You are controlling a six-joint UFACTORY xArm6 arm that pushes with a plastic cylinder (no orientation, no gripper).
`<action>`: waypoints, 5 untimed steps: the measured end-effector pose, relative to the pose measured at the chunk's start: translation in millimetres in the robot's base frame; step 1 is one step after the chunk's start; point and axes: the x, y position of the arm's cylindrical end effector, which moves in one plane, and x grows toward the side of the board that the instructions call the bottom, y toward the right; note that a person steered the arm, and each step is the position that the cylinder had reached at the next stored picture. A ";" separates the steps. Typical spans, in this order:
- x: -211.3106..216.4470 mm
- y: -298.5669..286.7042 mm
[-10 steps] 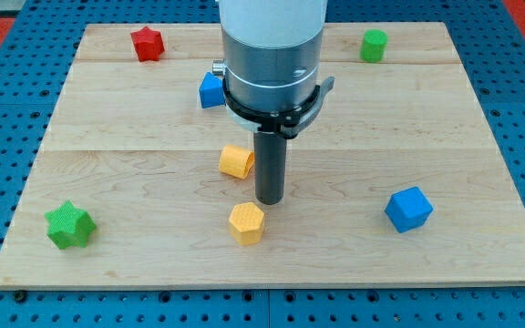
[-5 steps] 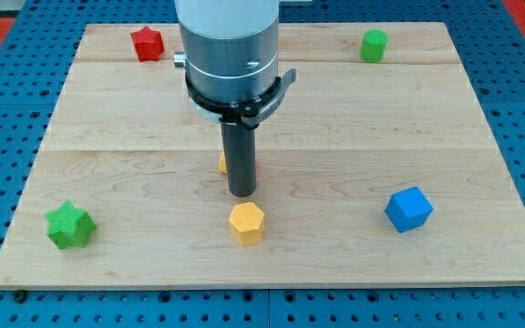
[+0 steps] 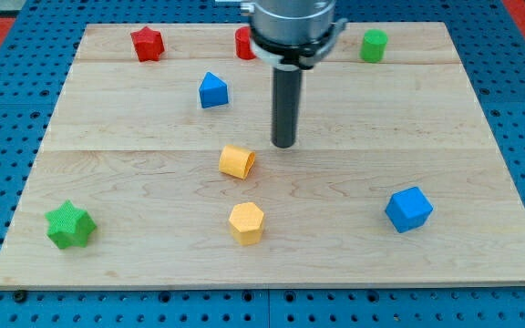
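While the big wooden counter (image 3: 481,118) holds every block, my tip (image 3: 283,145) sits near its middle, touching nothing. It is a plain rod and grasps nothing. Nearest is the orange cylinder (image 3: 237,162), toward the near-left corner.

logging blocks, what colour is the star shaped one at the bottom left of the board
Green. The star block shows clearly in the camera view, near the board's bottom-left corner.

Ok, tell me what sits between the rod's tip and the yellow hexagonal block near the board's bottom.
In the camera view, only bare wooden board lies between my tip and the yellow hexagonal block. The yellow cylinder block sits just off that line, to the view's left.
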 end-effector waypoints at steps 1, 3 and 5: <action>-12.5 -28.6; -41.2 -62.3; -39.3 -103.5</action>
